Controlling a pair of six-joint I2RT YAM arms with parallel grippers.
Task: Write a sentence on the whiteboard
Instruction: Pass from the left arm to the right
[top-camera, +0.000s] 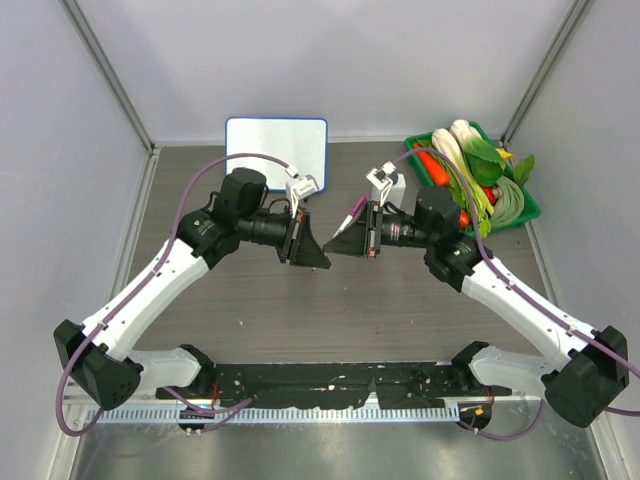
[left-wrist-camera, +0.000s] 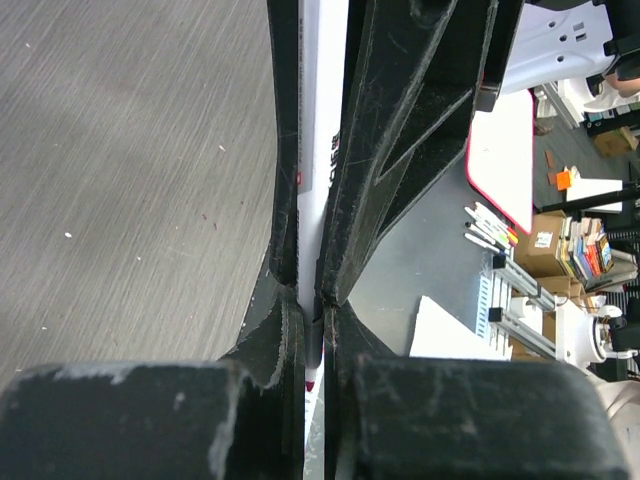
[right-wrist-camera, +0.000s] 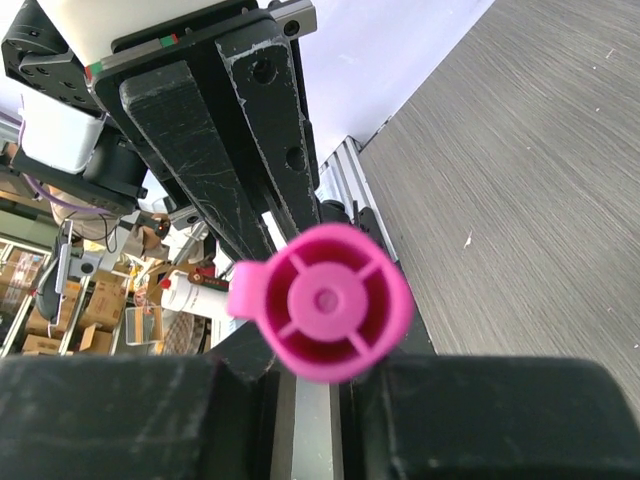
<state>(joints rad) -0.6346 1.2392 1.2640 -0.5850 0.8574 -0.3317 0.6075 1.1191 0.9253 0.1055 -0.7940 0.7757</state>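
The whiteboard lies flat at the back of the table, white with a thin blue rim. No sentence shows on it. My left gripper is shut on a white marker, whose magenta tip sits near the base of the fingers. My right gripper faces it tip to tip at mid-table and is shut on the marker's white barrel. The cap's round end faces the right wrist camera. It also sticks up from the right gripper in the top view. The left fingers stand just beyond the cap.
A green tray of vegetables (carrot, white radish, leafy greens) sits at the back right, close behind the right arm. Grey walls close in the table on the left, back and right. Both grippers hover above the wood-grain tabletop.
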